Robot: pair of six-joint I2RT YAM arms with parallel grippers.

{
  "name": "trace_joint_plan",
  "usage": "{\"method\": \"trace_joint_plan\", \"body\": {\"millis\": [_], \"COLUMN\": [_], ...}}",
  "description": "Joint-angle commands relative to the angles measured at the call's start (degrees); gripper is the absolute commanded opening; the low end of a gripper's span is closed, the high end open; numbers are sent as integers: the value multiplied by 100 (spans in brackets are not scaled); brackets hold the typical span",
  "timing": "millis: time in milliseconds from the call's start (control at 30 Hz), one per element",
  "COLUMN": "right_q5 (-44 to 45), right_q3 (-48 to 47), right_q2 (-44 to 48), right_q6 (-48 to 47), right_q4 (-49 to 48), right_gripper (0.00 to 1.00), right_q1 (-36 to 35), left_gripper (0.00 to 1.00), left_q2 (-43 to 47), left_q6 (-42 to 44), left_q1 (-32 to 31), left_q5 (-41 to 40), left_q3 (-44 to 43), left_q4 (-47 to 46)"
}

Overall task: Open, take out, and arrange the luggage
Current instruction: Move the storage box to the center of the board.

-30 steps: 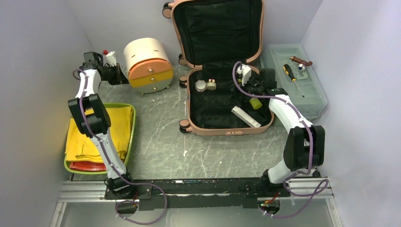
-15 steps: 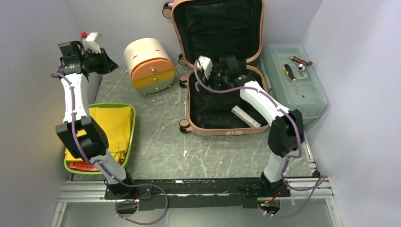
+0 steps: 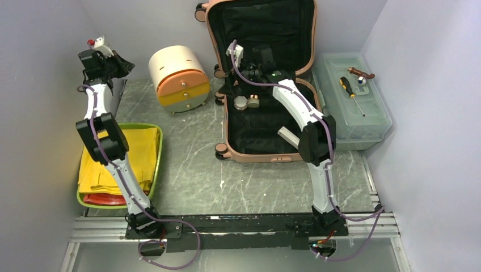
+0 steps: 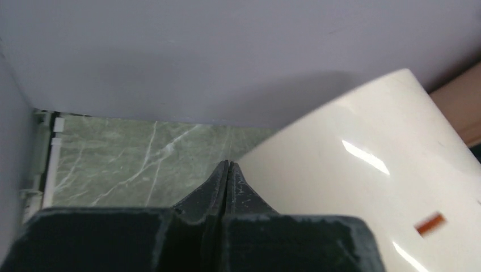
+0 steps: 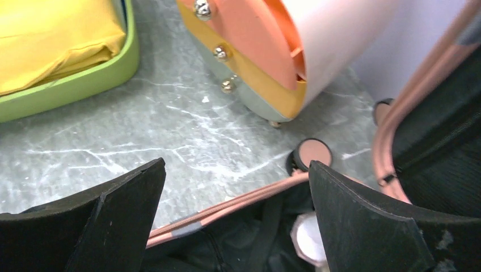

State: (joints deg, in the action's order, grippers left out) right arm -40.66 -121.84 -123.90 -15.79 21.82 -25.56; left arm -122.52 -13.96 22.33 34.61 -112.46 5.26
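The salmon-pink luggage (image 3: 272, 156) lies open on the table, its lid (image 3: 261, 34) leaning on the back wall. In its black-lined base are two small jars (image 3: 247, 102) and a long white box (image 3: 290, 137). My right gripper (image 3: 228, 90) is open and empty over the base's left rear rim, right by the jars. In the right wrist view the open gripper (image 5: 235, 164) spans the pink rim (image 5: 238, 205), with a white jar (image 5: 309, 243) by the right finger. My left gripper (image 3: 126, 64) is shut and empty, high at the back left; it also shows in the left wrist view (image 4: 228, 165).
A cream half-round box with orange-yellow drawers (image 3: 177, 78) stands left of the luggage and fills the right of the left wrist view (image 4: 363, 170). A green tray with yellow cloth (image 3: 120, 161) sits front left. A translucent toolbox (image 3: 368, 122) with a screwdriver (image 3: 351, 95) stands right.
My right gripper swung from the right side of the luggage base across to its left rear rim by the jars. My left arm rose toward the back left corner.
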Motion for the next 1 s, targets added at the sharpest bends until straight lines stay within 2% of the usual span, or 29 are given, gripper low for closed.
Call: {"method": "trace_joint_plan", "body": {"millis": [0, 200, 433, 567, 667, 767, 967], "right_q5": [-987, -1130, -1214, -1230, -1293, -989, -298], "right_q3": [-482, -1044, -1318, -1353, -1379, -1575, -1799], "right_q2": [-345, -772, -1084, -1190, -1258, -1394, -1697], "right_q6": [432, 153, -187, -547, -1448, -2235, -2546], "right_q4": [-442, -71, 386, 435, 654, 770, 106], "right_gripper": [100, 100, 100, 100, 100, 100, 100], "right_q1": [-35, -45, -49, -54, -58, -83, -137], "left_gripper": [0, 0, 0, 0, 0, 0, 0], "left_q2": [-548, -1716, -2652, -3032, -3254, -3357, -3486], "left_q6": [-1064, -1713, -1876, -1982, -1964, -1923, -2051], "left_q1": [2, -39, -284, -427, -502, -568, -605], "left_q5": [296, 299, 424, 572, 691, 786, 964], "left_q3": [-784, -1887, -2703, -2867, -2996, -3049, -3031], "left_q4": [-1317, -1806, -2074, -2276, -2324, -2318, -2314]}}
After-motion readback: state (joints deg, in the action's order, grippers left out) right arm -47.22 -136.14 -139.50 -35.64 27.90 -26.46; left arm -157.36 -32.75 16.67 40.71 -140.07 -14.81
